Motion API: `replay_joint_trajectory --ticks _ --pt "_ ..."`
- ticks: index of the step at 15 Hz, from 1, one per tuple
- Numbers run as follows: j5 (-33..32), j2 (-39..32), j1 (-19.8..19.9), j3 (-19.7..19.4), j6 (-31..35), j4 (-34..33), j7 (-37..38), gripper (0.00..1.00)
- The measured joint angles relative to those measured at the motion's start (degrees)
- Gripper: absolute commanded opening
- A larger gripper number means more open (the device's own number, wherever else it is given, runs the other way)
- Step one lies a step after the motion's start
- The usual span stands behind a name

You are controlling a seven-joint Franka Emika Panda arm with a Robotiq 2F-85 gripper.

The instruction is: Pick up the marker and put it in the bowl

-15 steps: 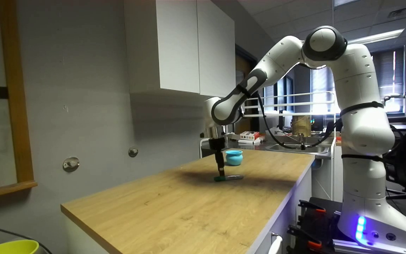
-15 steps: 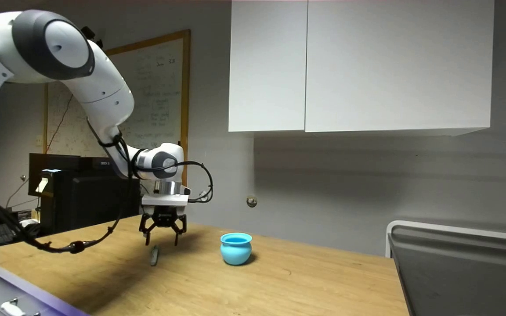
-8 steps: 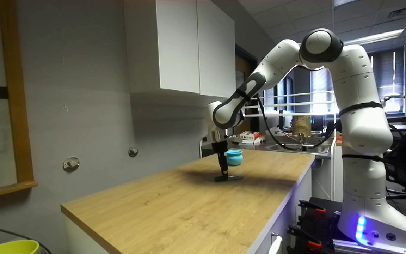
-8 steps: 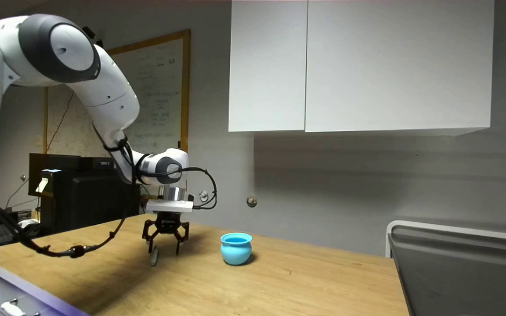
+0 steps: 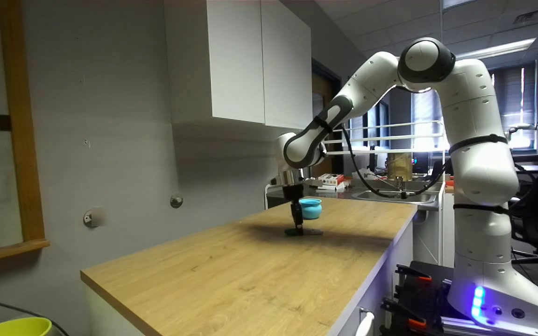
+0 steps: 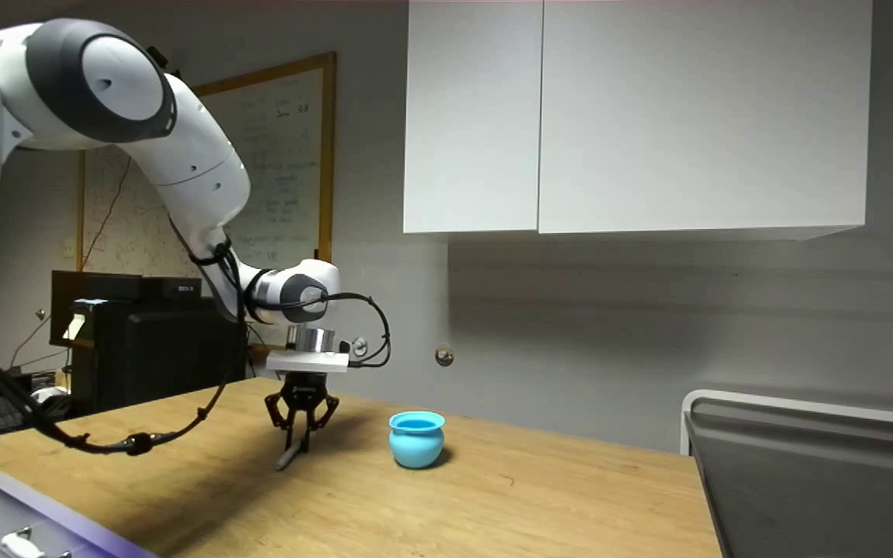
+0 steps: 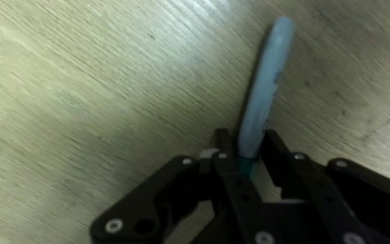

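Though the tool point(image 7: 246, 133) has narrowed around the marker point(image 7: 265, 89) (turned since), I can't tell whether it grips.

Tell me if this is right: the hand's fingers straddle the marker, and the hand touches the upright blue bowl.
No: an exterior view shows the hand apart from the blue bowl, wooden counter between them. The bowl is upright and the fingers do straddle the marker.

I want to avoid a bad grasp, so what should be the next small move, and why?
Probably close the gripper firmly on the marker before any lift: its fingers stand on both sides, but the wrist view leaves unclear whether both touch it.
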State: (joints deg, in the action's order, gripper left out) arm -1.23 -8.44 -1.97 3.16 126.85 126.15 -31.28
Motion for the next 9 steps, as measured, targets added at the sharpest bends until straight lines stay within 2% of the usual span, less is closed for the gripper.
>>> replay_joint_trajectory --ticks 2,5,9 --pt "0.0 0.18 0.29 0.0 -0.02 0.07 0.0 0.07" --pt "-0.37 1.14 0.7 -0.13 0.0 0.49 0.38 0.07" --pt "-1.26 6.7 1.34 -1.11 0.06 1.45 1.29 0.07"
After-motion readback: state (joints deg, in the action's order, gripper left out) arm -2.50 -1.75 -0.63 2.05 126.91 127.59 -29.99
